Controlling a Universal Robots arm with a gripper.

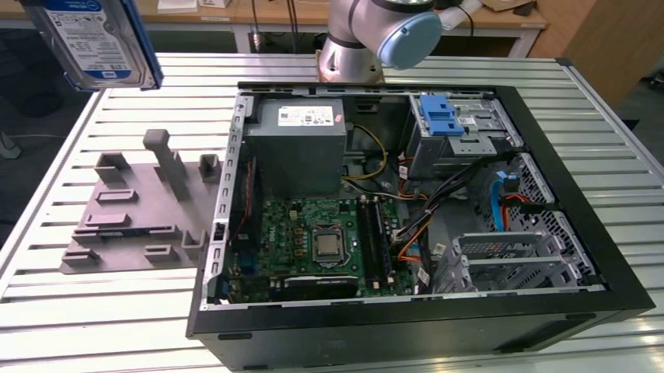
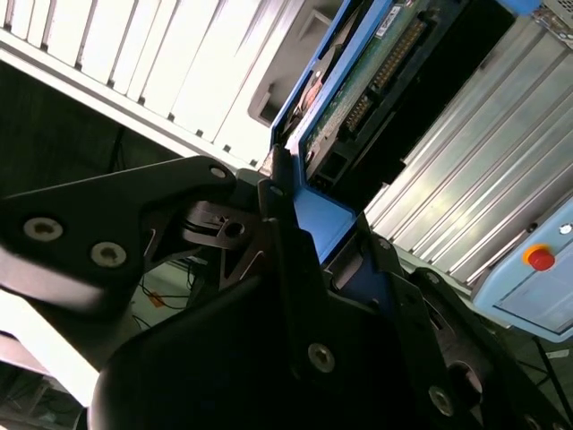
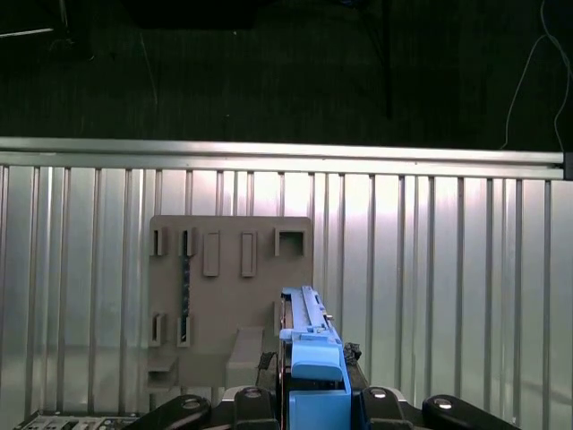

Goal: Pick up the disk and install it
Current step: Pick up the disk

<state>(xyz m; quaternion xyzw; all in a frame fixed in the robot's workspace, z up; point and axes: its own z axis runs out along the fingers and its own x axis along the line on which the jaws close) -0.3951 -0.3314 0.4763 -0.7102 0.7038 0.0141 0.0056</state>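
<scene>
The disk (image 1: 93, 39) hangs high above the table's far left corner in the exterior view, its blue-and-white label facing the camera and its blue carrier frame along the edges. In the second wrist view my gripper (image 2: 327, 224) is shut on the blue frame of the disk (image 2: 376, 81), with black fingers (image 2: 279, 210) on either side. The first wrist view shows the disk (image 3: 307, 327) edge-on, clamped in my gripper (image 3: 313, 381) above a grey fixture plate (image 3: 228, 300).
The open computer case (image 1: 581, 179) lies on the slatted table (image 1: 62, 311), with a grey power-supply box (image 1: 301, 132) and a metal drive bay with a blue latch (image 1: 441, 116) inside. The grey fixture plate (image 1: 135, 210) sits left of the case. A pendant with a red button (image 2: 537, 260) lies nearby.
</scene>
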